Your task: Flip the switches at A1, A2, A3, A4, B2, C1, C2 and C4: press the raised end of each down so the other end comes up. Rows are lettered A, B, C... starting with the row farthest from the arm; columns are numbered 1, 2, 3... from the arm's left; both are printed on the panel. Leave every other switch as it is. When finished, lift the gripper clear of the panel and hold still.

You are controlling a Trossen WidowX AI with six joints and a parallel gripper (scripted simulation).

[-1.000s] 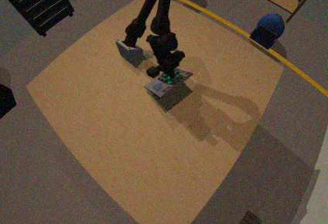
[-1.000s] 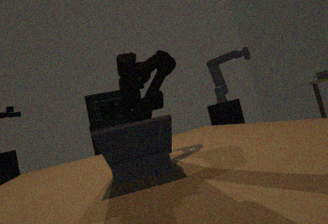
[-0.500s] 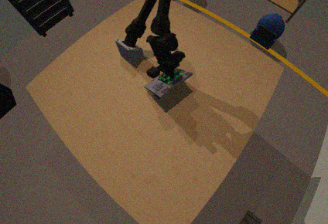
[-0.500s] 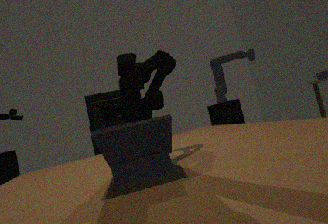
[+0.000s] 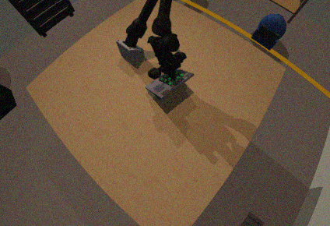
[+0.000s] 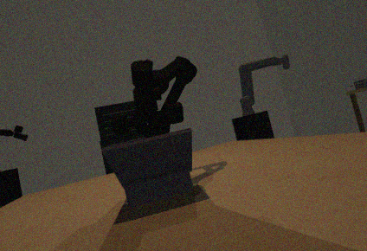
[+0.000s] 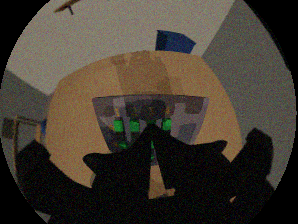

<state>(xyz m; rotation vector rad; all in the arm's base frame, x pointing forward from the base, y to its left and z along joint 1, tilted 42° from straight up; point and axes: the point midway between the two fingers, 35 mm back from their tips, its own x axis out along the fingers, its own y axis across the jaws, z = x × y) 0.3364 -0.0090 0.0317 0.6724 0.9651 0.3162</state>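
Gripper [image 5: 170, 74] [image 7: 150, 125]: clenched, nothing grasped, its tips pointing down over the switch panel [image 5: 157, 89] [image 6: 149, 159] [image 7: 196, 107]. Whether tips are touching a switch: cannot tell.

Panel: standing near the centre of the top view and left of centre in the exterior view, on a wide tan surface [image 5: 117, 134] [image 6: 277, 170] [image 7: 75, 100]. Face tilting, its long axis running from lower left to upper right in the top view; in the wrist view, the long axis is lying across the frame.

Green switch parts [image 5: 170, 82] [image 7: 118, 125] showing around the gripper; fingers covering the middle and lower part of the face in the wrist view. Printed labels too blurred to read; switch positions hard to make out. Exterior view showing only the panel's dark back, switches hidden.

Farther out, a blue rounded object [image 5: 273, 26] is sitting at upper right of the top view.
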